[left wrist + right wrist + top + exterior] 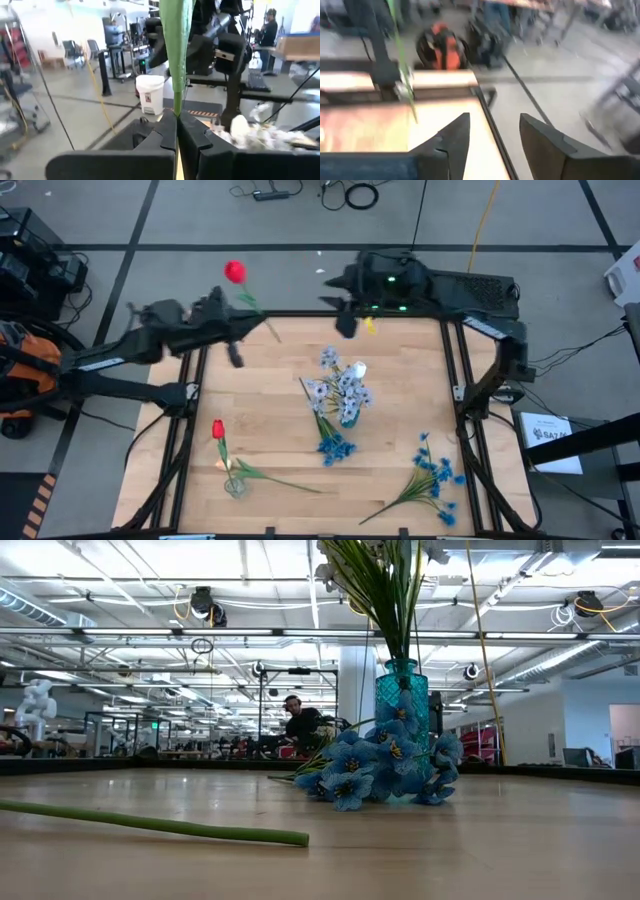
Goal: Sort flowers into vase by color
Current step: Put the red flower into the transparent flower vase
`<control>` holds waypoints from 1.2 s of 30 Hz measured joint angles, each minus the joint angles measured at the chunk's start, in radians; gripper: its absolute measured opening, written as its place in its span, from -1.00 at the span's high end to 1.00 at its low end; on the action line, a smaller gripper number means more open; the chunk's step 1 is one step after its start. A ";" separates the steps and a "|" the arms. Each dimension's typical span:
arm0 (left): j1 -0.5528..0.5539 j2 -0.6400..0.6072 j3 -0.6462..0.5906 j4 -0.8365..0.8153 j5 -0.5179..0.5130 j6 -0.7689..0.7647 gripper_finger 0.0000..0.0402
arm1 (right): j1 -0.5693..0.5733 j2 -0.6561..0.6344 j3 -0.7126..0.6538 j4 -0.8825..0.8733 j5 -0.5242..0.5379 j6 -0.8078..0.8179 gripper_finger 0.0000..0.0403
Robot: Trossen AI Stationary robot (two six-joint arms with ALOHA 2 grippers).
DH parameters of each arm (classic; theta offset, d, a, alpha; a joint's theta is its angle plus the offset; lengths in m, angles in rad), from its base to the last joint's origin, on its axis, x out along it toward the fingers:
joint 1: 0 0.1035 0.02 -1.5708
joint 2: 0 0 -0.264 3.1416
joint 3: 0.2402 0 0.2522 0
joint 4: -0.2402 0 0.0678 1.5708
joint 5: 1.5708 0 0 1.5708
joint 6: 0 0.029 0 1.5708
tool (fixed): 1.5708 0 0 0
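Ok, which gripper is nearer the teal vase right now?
Right. The right gripper hangs open at the table's far edge, just beyond the teal vase. The left gripper, shut on a red tulip's stem, is farther off toward the far left corner.

Counts: 2 red tulips, one (pixel 235 272) held up past the desk's (pixel 280 430) far-left corner, one (pixel 218 429) in a small clear vase (pixel 235 486). 1 teal vase (pixel 348 418) holding pale grey-blue sprays (pixel 335 385) plus a cream-white tulip (pixel 358 369). 2 bright blue sprays lay on the desk: (pixel 335 447) and (pixel 432 475). 2 tools: left (pixel 232 330), right (pixel 345 315).
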 joint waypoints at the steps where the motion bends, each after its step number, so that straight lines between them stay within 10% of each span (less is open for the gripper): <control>1: -0.005 -0.040 0.000 -0.049 -0.007 -0.029 0.99 | -0.005 -0.020 0.000 -0.057 0.026 0.008 0.17; 9: -0.156 -0.240 -0.004 -0.270 -0.027 -0.172 1.00 | -0.085 -0.193 -0.054 -0.322 0.048 0.144 0.33; 17: -0.349 -0.240 -0.092 -0.178 -0.044 -0.171 1.00 | -0.074 -0.467 -0.455 -0.291 0.181 0.414 0.77; 28: -0.567 -0.188 -0.164 -0.023 -0.047 -0.257 1.00 | 0.094 -0.803 -1.110 0.172 0.195 0.845 0.99; 36: -0.806 -0.037 -0.164 0.157 -0.218 -0.219 1.00 | 0.215 -0.801 -1.239 0.334 0.207 0.906 1.00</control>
